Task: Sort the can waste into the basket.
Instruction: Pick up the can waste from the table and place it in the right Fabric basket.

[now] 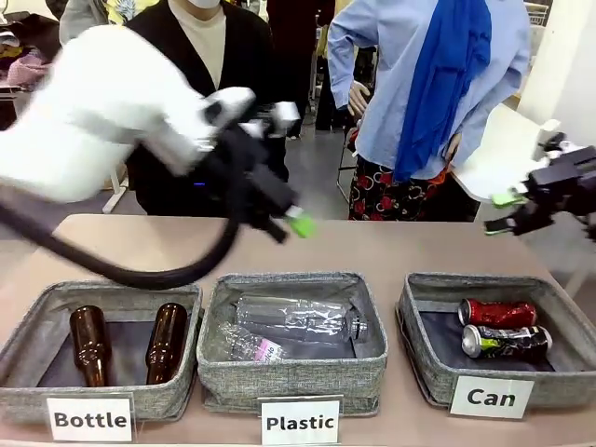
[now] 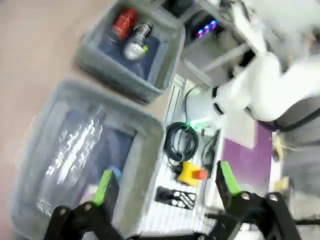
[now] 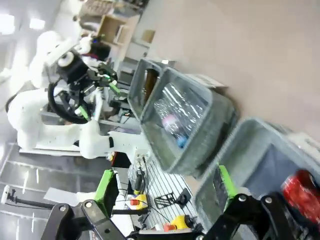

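Observation:
The red can (image 1: 498, 313) and the black can with silver print (image 1: 507, 341) lie side by side in the grey basket (image 1: 416, 326) labelled "Can" at the right. My left gripper (image 1: 287, 223) hangs open and empty above the table behind the middle bin, blurred by motion. My right gripper (image 1: 503, 212) is open and empty, high above the far right of the Can basket. In the left wrist view, the open gripper (image 2: 165, 185) looks down on the red can (image 2: 124, 21) and black can (image 2: 136, 44). In the right wrist view, the red can (image 3: 302, 192) shows beside the open gripper (image 3: 166, 185).
A "Plastic" bin (image 1: 291, 372) in the middle holds clear plastic bottles (image 1: 298, 321). A "Bottle" bin (image 1: 102, 396) at the left holds two brown glass bottles (image 1: 88, 343). A person (image 1: 209, 56) stands at the far side of the table.

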Robot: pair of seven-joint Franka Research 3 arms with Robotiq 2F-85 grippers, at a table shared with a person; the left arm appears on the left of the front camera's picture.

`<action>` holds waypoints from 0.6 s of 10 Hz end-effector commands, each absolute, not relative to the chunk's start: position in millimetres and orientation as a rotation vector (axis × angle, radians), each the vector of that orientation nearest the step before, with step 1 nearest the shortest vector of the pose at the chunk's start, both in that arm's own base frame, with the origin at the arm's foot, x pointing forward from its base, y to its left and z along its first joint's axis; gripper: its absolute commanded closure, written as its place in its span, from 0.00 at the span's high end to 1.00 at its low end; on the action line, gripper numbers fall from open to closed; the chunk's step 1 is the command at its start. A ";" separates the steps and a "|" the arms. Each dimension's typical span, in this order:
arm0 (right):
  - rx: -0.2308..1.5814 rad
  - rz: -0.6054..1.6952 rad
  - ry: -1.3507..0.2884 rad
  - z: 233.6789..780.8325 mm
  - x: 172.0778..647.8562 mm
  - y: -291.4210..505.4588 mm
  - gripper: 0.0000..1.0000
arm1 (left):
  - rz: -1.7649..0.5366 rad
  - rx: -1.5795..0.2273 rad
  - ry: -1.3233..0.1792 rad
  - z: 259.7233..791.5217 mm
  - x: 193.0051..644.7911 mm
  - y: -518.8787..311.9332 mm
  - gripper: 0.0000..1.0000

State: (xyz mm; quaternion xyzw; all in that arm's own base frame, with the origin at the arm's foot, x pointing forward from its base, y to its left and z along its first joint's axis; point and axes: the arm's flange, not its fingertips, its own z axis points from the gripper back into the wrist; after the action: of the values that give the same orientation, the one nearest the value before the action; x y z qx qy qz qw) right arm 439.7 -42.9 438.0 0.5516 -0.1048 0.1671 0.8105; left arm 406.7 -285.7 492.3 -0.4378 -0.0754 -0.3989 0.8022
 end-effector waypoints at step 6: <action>1.376 0.188 -0.158 397.4 443.2 21.8 1.00 | 0.052 -1.395 -0.399 415.3 367.2 32.2 1.00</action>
State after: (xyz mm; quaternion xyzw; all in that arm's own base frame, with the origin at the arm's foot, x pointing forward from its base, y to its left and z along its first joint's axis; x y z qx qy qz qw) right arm 457.4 28.3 386.0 0.6425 -0.0668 0.1148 0.7546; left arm 362.7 24.3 434.6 -0.6193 -0.1507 -0.0086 0.7705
